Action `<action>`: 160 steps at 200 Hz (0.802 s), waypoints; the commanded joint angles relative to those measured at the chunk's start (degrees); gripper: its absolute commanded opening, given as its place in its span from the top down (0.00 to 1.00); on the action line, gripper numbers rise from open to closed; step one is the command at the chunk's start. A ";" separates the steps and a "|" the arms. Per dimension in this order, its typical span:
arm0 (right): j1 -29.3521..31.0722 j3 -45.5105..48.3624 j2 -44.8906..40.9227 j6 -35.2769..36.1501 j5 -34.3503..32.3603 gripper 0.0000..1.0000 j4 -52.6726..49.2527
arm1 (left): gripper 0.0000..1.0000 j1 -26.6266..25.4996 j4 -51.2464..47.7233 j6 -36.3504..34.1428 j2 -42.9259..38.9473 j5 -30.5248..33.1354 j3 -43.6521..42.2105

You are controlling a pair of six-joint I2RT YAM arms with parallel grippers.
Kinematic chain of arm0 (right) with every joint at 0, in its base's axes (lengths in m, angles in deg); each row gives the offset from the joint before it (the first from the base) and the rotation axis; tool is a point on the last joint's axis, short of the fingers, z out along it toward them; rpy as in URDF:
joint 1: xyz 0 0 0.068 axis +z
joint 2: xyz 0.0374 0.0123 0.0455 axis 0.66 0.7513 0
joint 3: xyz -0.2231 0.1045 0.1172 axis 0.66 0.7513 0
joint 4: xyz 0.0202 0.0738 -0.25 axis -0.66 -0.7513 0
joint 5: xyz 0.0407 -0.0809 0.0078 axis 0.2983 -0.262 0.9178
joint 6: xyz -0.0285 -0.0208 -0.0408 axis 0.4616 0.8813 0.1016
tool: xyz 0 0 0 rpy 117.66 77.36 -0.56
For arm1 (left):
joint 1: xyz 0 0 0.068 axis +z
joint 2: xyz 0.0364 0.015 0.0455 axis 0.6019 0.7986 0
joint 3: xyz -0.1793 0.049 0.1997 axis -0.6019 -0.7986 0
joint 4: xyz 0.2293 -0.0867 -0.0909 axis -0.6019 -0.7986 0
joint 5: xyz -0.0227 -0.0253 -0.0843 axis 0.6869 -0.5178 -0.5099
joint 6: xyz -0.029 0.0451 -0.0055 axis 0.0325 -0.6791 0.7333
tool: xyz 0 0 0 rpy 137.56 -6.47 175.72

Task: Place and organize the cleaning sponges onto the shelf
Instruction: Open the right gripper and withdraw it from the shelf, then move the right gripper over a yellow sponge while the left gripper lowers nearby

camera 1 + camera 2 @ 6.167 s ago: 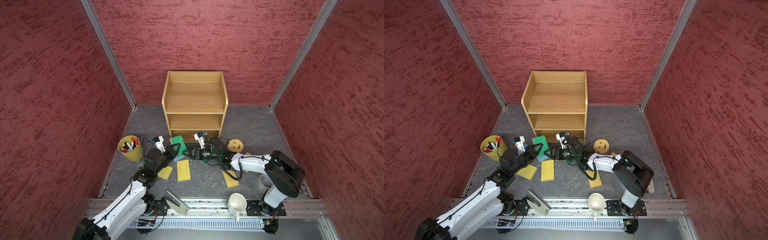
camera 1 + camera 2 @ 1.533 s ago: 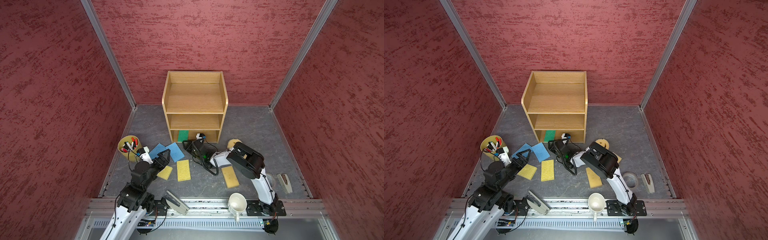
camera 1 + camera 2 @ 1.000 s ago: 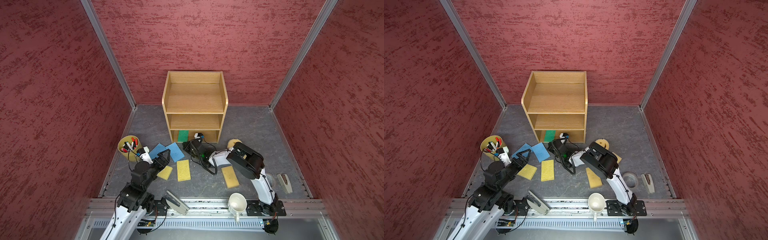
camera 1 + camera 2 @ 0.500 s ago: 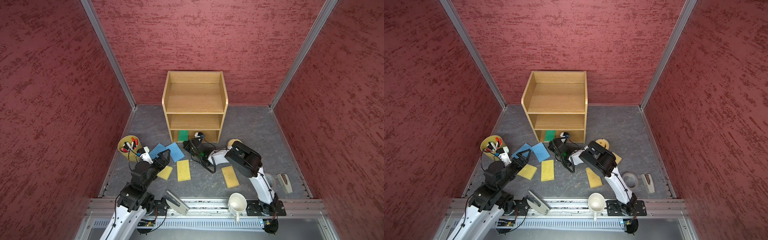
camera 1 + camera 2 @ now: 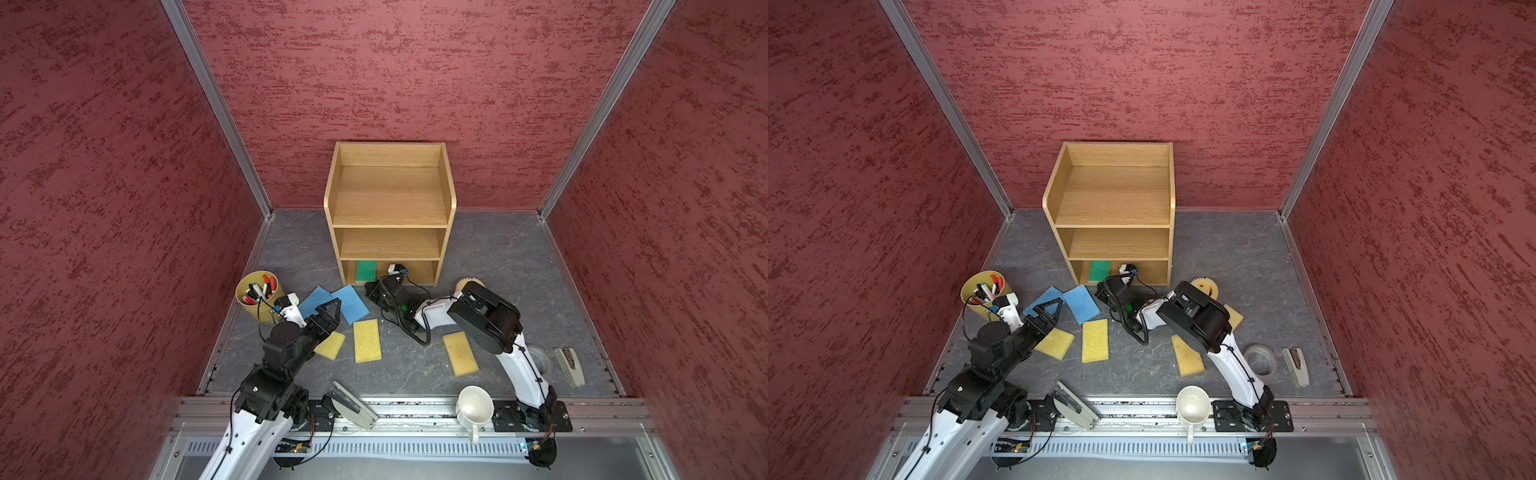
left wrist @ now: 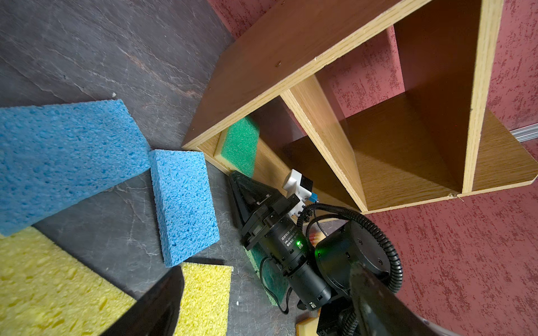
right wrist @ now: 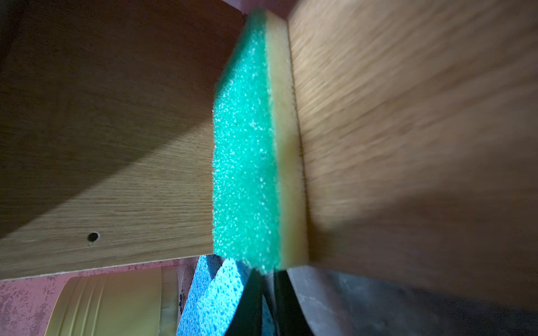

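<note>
Since the earliest frame one green sponge (image 5: 365,271) has gone from the left fingers into the shelf (image 5: 388,195), and the left arm has drawn back while the right arm has stretched to the shelf's mouth. The shelf holds only that sponge, flat in the bottom tier against the side panel nearer the pen cup and close to the front lip; both upper tiers are bare. The right fingers (image 6: 235,179) are pinched together on nothing, tips just at that lip, and the arm lies over a second green sponge (image 6: 254,260); a careless pull-back could, I judge, drag either sponge out of place. The left fingers (image 5: 333,316) stand wide where the two touching blue sponges (image 5: 351,303) meet the yellow sponges (image 5: 367,340), so closing there might catch two at once. The yellow pen cup (image 5: 249,311) holds markers; the white mug (image 5: 476,405) looks empty. A tan sponge (image 5: 460,353) waits on the counter.
</note>
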 commanded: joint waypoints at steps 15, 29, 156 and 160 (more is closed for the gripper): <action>-0.28 3.74 -4.09 -0.13 1.86 0.88 -0.16 | 0.11 0.51 -0.14 0.07 -0.03 -0.08 -0.71; -0.01 3.64 -6.37 3.29 5.31 0.87 -3.08 | 0.11 0.48 -0.57 -0.18 -0.28 0.05 -0.60; 0.65 13.19 -37.44 31.05 3.80 0.80 -38.79 | 0.43 0.39 -5.77 -1.44 -1.00 -1.94 -0.45; 0.73 12.31 -37.37 32.17 4.30 0.79 -41.15 | 0.43 0.37 -6.58 -1.51 -0.99 -1.92 -0.38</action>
